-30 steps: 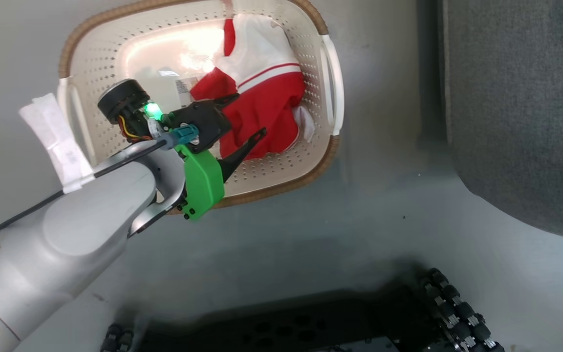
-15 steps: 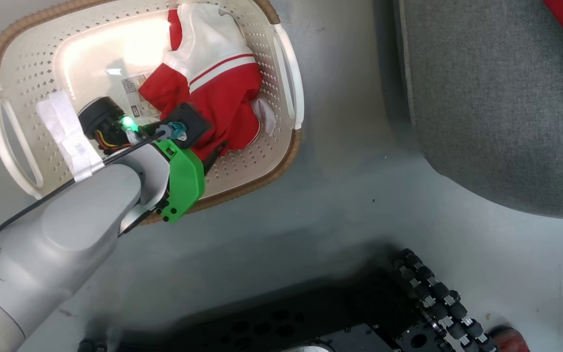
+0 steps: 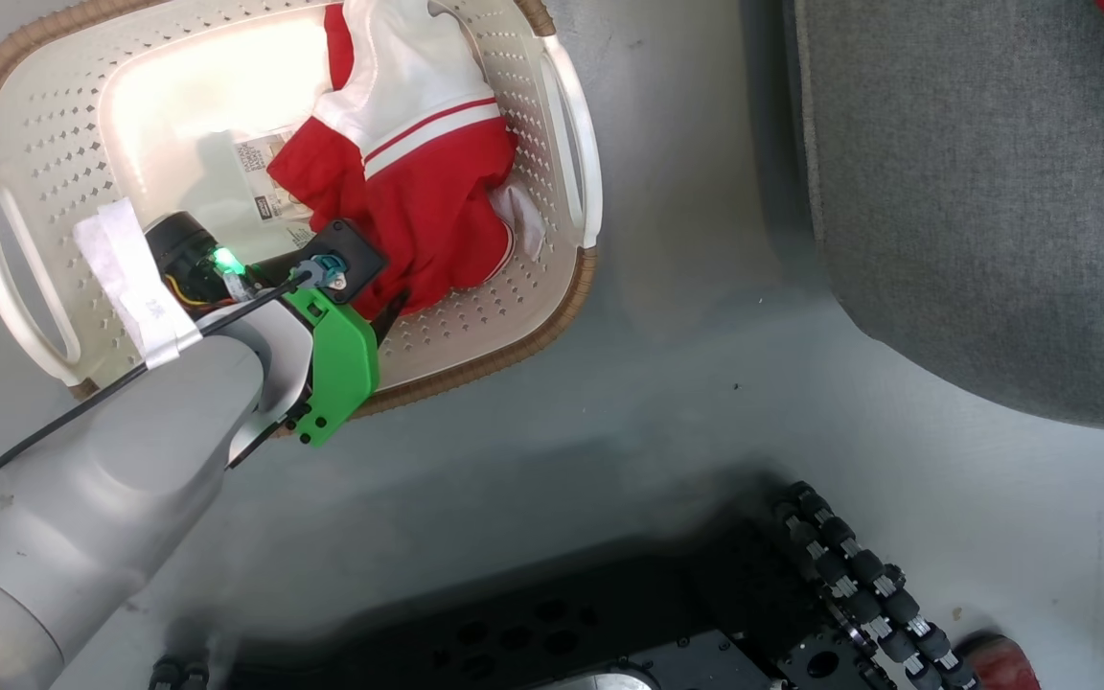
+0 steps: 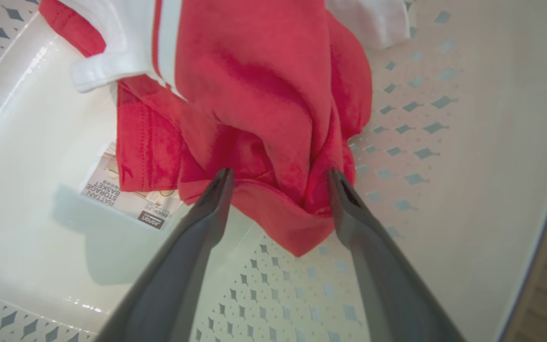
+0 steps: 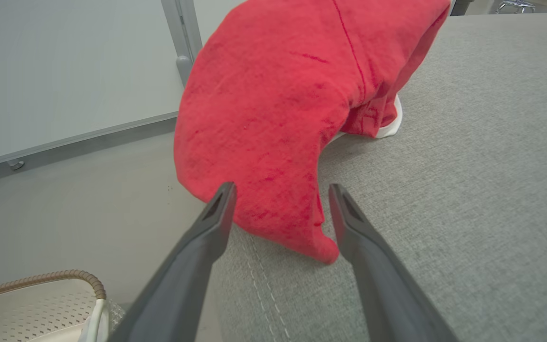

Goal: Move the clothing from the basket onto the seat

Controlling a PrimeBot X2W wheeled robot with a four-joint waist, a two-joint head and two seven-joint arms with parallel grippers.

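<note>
The grey seat on the right already carries the plain red shirt. The basket, left, holds the red-and-white top. My left fingers straddle its near fold, spread; next I judge they must pinch and lift. My right fingers hang spread by the shirt.

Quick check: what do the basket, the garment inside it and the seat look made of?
Basket: glossy cream moulded plastic, punched with diamond holes; brown rim looks woven, probably imitation rattan. Garment: soft red-and-white knit, likely cotton; it folds and creases. Seat: matte grey woven upholstery, visible weave and stitched seams.
</note>
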